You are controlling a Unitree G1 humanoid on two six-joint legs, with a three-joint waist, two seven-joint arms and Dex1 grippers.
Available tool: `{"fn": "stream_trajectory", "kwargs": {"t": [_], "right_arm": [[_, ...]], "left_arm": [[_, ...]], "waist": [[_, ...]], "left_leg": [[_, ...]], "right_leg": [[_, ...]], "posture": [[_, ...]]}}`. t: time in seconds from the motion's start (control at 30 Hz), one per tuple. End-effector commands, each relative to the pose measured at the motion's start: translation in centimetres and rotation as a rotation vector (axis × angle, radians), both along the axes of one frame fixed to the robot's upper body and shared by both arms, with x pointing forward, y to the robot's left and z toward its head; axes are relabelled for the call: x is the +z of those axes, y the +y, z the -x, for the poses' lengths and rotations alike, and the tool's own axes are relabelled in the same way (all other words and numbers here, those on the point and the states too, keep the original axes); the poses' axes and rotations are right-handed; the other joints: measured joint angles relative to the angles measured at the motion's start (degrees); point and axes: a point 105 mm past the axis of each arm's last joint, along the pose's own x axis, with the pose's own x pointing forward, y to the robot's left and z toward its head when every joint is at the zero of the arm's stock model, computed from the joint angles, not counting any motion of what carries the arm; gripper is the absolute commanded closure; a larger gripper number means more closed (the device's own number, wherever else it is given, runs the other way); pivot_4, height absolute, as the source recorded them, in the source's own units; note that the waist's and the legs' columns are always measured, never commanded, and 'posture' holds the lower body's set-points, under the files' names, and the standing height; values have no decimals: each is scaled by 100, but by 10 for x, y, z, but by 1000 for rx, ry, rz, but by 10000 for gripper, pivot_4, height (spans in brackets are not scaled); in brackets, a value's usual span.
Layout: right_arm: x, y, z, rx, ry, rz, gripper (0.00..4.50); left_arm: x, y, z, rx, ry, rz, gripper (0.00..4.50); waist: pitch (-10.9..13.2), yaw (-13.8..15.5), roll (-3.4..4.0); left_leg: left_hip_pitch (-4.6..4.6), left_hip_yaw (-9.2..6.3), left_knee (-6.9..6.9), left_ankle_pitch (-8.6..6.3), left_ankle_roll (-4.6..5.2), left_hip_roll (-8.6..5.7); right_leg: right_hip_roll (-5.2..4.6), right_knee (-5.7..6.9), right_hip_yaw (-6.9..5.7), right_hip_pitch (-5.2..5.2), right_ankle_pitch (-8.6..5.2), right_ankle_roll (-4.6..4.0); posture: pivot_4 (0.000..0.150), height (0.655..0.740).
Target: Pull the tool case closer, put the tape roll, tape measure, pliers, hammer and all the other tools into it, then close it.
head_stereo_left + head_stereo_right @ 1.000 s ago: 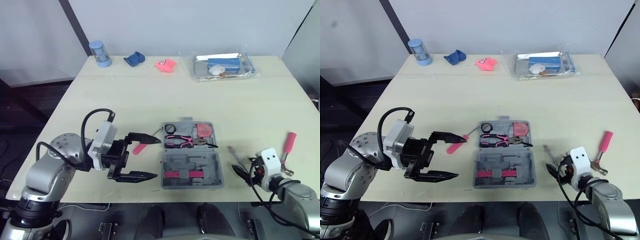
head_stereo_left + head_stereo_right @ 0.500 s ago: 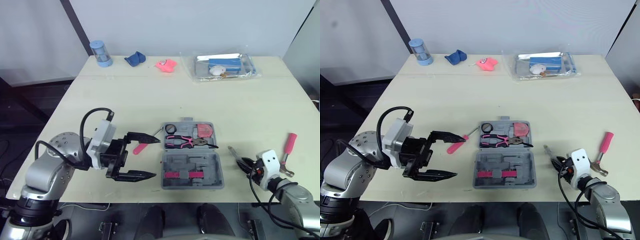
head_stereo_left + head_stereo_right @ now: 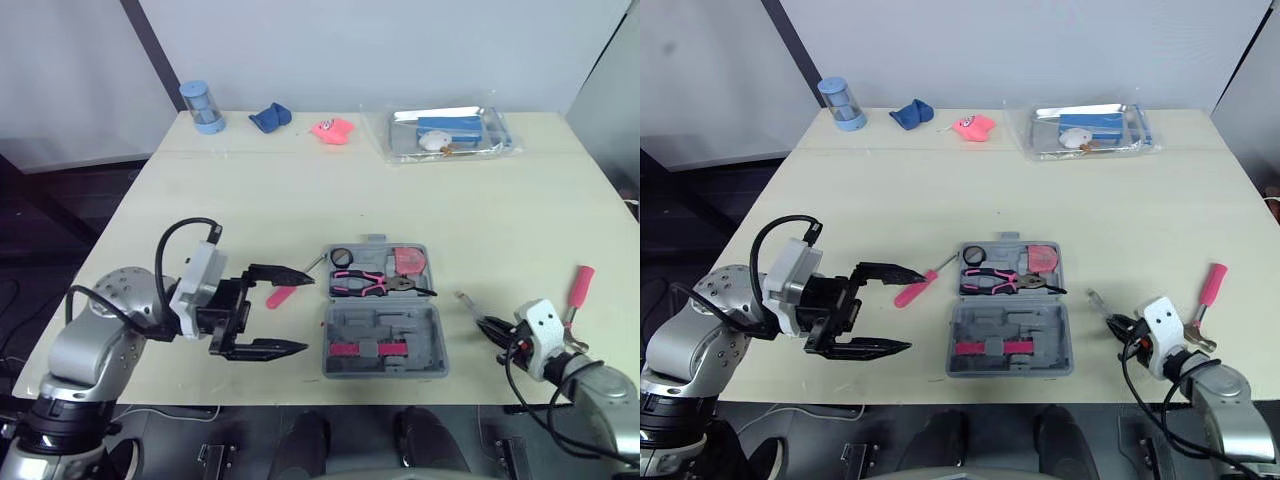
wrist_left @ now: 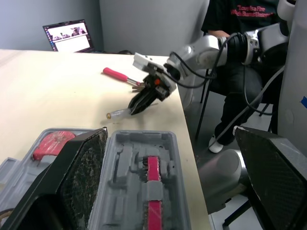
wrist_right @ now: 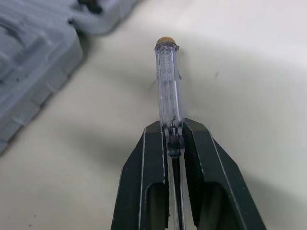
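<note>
The grey tool case point(image 3: 350, 322) lies open near the table's front edge. Its far half holds pink-handled pliers point(image 3: 365, 285), a small tape roll point(image 3: 341, 257) and a pink tape measure point(image 3: 407, 261). A pink screwdriver point(image 3: 282, 295) lies just left of the case. My left gripper point(image 3: 306, 312) hovers open left of the case, pointing at it. My right gripper point(image 5: 171, 128) is shut on the shaft of a clear-handled screwdriver point(image 5: 168, 81), low over the table right of the case point(image 3: 468, 302). A red-handled tool point(image 3: 578, 285) lies at the far right.
Along the back edge stand a blue cylinder point(image 3: 200, 107), a blue cloth point(image 3: 269, 118), a pink object point(image 3: 332, 130) and a clear bag of items point(image 3: 448, 132). In the left wrist view a person point(image 4: 240, 28) sits beyond the table and a laptop point(image 4: 69, 36) stands there.
My right gripper has shut on the clear-handled screwdriver and drawn slightly right. The left gripper has drifted a little left, still open.
</note>
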Motion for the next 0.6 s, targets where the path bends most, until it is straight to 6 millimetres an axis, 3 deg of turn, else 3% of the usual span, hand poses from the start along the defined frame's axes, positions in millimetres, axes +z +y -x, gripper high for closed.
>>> {"fn": "stream_trajectory", "kwargs": {"t": [0.03, 0.23, 0.6], "right_arm": [[41, 32, -5, 266, -59, 76, 44619], [70, 75, -16, 500, -37, 208, 44619], [76, 144, -17, 679, 88, 374, 44619]], "left_arm": [[-1, 13, -1, 31, -39, -36, 0], [-11, 30, -8, 76, -48, -76, 0], [-25, 60, -8, 139, -13, -120, 0]], "waist": [[5, -9, 8], [4, 27, 6], [7, 10, 2]], "left_leg": [[0, 4, 0, 0, 0, 0], [-3, -7, 0, 0, 0, 1], [-20, -24, -3, 0, -1, 0]], "right_leg": [[0, 0, 2, -1, 0, 0], [1, 0, -7, -1, 0, 0], [-1, -8, -24, -13, 0, -2]], "posture": [[1500, 7400], [1500, 7400], [1500, 7400]]}}
